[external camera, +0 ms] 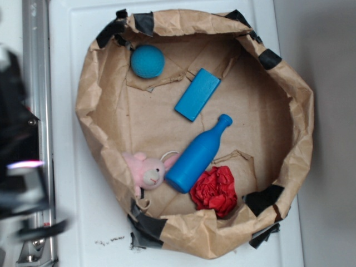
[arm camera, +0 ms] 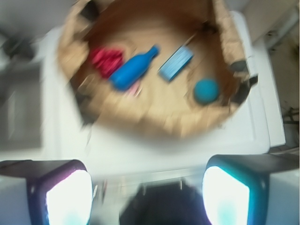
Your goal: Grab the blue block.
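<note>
1. Where the white desk point(external camera: 72, 55) is viewed from outside, a crumpled brown paper nest point(external camera: 278, 89) with black tape patches is seen upon it.
2. The tool point(arm camera: 147, 187) is held open over the desk, outside the nest, with both pads point(arm camera: 70, 197) wide apart and nothing between them.
3. A blue bottle point(external camera: 197, 156) is laid slanted at the nest centre.
4. The blue block point(external camera: 197, 94) is laid flat between bottle neck and teal ball point(external camera: 147, 60), apart from both.
5. A red paper wad point(external camera: 214, 190) and a pink plush bunny point(external camera: 147, 169) are noted beside the bottle base.
</note>
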### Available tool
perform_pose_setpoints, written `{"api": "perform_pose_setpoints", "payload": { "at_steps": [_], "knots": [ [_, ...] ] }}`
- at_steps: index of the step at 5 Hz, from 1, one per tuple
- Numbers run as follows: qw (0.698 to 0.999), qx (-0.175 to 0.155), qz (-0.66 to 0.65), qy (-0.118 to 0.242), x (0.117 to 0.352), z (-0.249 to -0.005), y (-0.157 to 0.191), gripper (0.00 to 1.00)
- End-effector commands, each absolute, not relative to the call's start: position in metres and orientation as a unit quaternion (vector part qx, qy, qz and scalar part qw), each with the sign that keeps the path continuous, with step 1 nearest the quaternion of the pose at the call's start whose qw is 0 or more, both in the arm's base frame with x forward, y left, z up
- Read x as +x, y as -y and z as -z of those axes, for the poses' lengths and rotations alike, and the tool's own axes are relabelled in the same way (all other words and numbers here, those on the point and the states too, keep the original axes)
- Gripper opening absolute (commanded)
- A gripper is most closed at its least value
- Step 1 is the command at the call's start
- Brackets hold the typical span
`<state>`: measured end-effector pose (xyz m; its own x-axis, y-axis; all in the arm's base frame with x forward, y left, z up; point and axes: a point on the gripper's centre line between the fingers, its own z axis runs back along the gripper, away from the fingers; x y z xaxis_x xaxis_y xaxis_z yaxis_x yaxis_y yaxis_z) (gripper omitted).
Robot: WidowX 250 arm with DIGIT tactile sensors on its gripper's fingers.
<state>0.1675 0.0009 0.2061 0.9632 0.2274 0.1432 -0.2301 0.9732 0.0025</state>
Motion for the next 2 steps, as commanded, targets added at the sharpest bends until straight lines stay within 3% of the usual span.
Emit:
{"api": "perform_pose_setpoints", "payload": {
  "at_steps": [1, 2],
  "knots": [
    [0.939, 0.033, -0.335, 0.066, 0.257, -0.134, -0.031, 1.00],
    [0.902, 0.023, -0.426, 0.071, 0.275, -0.085, -0.048, 1.00]
  ]
}}
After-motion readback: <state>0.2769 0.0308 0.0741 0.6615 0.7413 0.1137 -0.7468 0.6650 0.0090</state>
